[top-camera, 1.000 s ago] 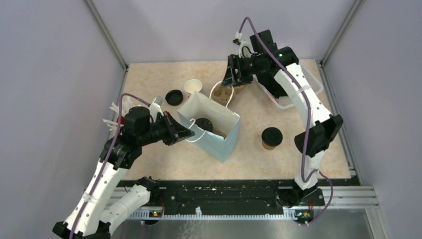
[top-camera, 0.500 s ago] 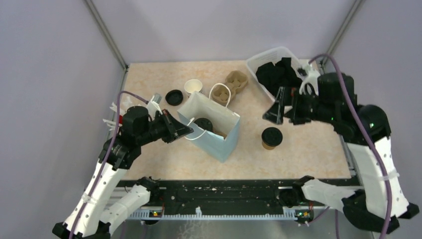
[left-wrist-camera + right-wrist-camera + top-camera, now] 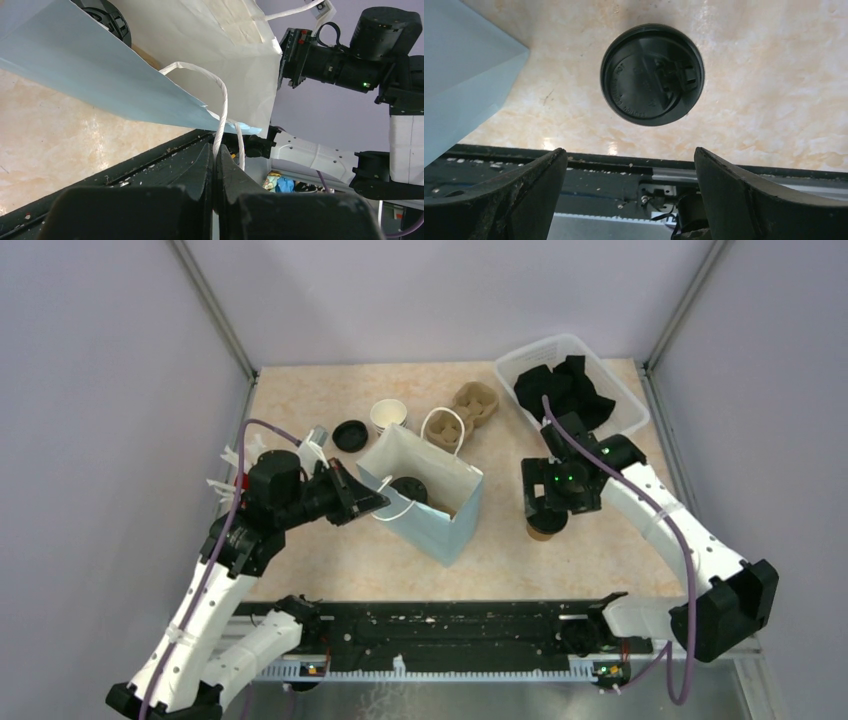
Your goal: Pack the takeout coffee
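One kraft cup [image 3: 543,531], round black lid [image 3: 652,75], upright

The top external camera looks steeply down on the whole tabletop [image 3: 300,400]. The left wrist camera looks along the blue bag [image 3: 100,75] from close; the right wrist camera faces straight down beside it. All three show the bag.

This is a robotics lab test cell. Plain lilac panels [image 3: 100,390] close in a small beige marbled desk [image 3: 320,565] at nine, twelve and three o'clock. Bare aluminium struts [image 3: 213,312] rise at the far corners. At six o'clock a black mounting rail [image 3: 450,635] carries two white robot arms [image 3: 205,610] trailing purple cables [image 3: 686,560].
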`<state>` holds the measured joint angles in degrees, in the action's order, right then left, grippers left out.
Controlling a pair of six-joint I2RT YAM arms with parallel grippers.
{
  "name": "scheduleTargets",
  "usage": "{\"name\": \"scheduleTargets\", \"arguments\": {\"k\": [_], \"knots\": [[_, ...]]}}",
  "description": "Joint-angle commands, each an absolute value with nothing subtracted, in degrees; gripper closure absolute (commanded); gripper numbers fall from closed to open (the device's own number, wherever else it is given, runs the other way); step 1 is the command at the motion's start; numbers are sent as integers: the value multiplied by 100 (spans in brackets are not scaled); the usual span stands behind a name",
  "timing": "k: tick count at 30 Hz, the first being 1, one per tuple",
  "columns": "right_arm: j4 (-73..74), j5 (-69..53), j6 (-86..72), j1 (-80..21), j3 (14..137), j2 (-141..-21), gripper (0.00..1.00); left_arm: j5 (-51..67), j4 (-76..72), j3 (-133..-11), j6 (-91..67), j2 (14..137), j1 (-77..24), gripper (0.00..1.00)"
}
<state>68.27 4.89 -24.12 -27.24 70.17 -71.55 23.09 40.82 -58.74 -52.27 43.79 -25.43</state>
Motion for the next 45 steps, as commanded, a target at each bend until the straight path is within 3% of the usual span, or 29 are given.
{"name": "scheduleTargets", "arguments": {"k": [1,18,45], "knots": [[6244,1144,-2176,-2694,6859,-7200,4,2342,4027,-6106,-5068,4377,-2548,100],[5446,894,-1927,-2443,6147,-7423,7,2340,4118,-6126,-5045,4354,-2546,100],[5300,892,-1675,-2399,5994,-7588,18,2321,4110,-6063,-5062,4298,-2548,100]]}}
